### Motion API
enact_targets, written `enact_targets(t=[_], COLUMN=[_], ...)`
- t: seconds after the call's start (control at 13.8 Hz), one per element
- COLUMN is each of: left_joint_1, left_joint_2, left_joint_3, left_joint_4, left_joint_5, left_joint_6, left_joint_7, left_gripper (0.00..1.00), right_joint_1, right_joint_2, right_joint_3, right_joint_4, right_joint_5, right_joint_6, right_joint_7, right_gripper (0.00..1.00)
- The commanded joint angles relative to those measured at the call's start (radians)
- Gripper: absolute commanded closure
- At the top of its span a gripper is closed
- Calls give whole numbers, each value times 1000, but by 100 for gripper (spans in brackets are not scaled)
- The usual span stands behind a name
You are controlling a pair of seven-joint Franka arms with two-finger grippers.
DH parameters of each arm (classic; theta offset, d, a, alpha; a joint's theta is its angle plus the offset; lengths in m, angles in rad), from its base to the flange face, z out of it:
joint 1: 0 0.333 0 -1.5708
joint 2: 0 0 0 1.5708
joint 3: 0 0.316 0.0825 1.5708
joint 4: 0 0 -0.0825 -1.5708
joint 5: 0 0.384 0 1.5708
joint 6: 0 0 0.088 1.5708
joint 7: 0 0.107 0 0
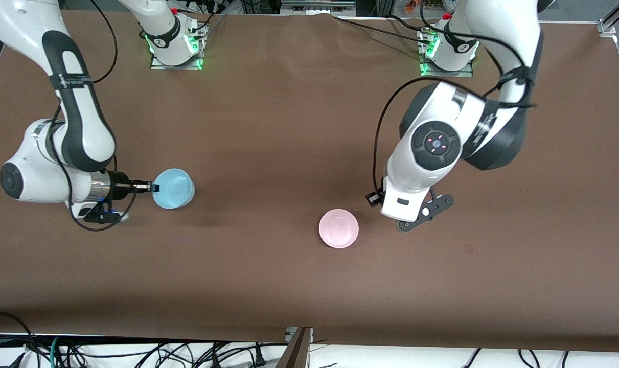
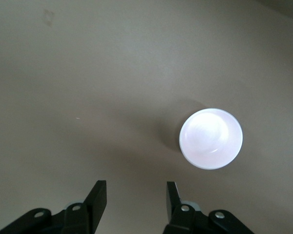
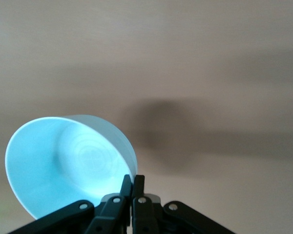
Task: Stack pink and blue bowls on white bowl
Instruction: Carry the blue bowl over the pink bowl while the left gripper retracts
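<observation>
My right gripper (image 1: 150, 187) is shut on the rim of the light blue bowl (image 1: 174, 188) and holds it tilted over the table toward the right arm's end. The right wrist view shows the fingers (image 3: 137, 187) pinching the blue bowl's (image 3: 63, 165) wall. The pale pink bowl (image 1: 338, 228) stands upright on the table near the middle. My left gripper (image 2: 136, 195) is open and empty above the bare table beside the pink bowl (image 2: 211, 138), toward the left arm's end. In the front view its fingers are mostly hidden under the left hand (image 1: 411, 197). The white bowl is not in view.
The brown table (image 1: 289, 128) is bare around the bowls. The arm bases (image 1: 176, 41) stand along the edge farthest from the front camera. Cables hang below the table's near edge (image 1: 186, 352).
</observation>
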Motion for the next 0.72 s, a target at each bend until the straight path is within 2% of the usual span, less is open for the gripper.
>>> enact_targets(t=[0.0, 0.14, 0.36, 0.65], left_joint_1=[44, 98, 208, 323], left_joint_2=[-91, -139, -194, -259], left_joint_3=[-7, -7, -8, -8], left_joint_4=[-1, -1, -1, -50], left_joint_5=[13, 9, 7, 7], left_joint_6=[-139, -217, -253, -290], left_joint_7=[199, 343, 483, 745], left_gripper=[42, 42, 42, 42], right_joint_1=[58, 157, 307, 427], right_joint_2=[9, 35, 129, 239], right_joint_3=[81, 98, 98, 97], right_joint_4=[65, 115, 244, 370], right_joint_5=[11, 11, 6, 2], right_joint_6=[-5, 34, 145, 289], right_joint_7=[204, 411, 730, 976], right_gripper=[100, 100, 100, 100])
